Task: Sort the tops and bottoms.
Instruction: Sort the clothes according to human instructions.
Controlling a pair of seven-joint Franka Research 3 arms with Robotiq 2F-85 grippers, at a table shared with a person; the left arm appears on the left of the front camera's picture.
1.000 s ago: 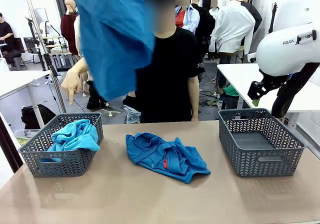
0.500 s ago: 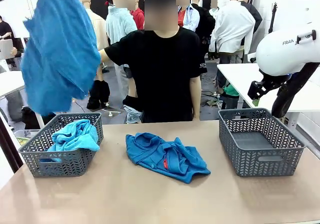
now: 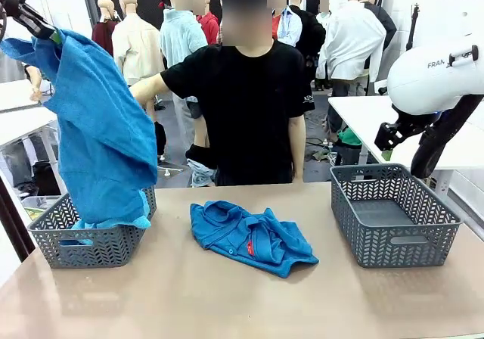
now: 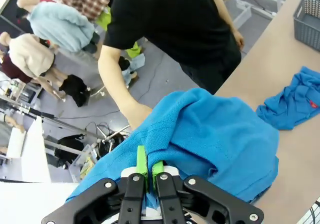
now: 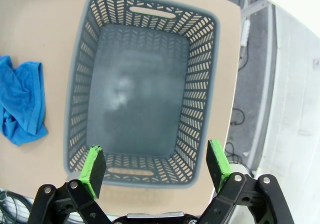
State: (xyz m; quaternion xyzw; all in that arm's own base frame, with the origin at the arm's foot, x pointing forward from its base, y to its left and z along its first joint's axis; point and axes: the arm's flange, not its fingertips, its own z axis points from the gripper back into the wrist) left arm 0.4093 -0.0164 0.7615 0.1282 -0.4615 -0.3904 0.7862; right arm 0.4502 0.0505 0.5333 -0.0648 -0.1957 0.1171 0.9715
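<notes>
Flanking a blue top (image 3: 252,237), grey baskets (image 3: 393,242) on tan table (image 3: 227,303)

Blue tops, three: hanging top (image 3: 106,142), turquoise top (image 3: 138,219), heaped top (image 3: 253,237). One red tag (image 3: 249,248). Grey baskets, two: left basket (image 3: 87,248), right basket (image 3: 393,241). Tools, two: left tool (image 4: 148,161), right tool (image 5: 155,151). One person (image 3: 249,104). One desk (image 3: 227,301).

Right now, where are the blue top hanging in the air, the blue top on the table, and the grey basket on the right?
Hanging top (image 3: 106,142): front view, middle of the draped cloth.
Top on the table (image 3: 265,239): front view, centre of the heap.
Right basket (image 3: 393,244): front view, its front wall.
</notes>
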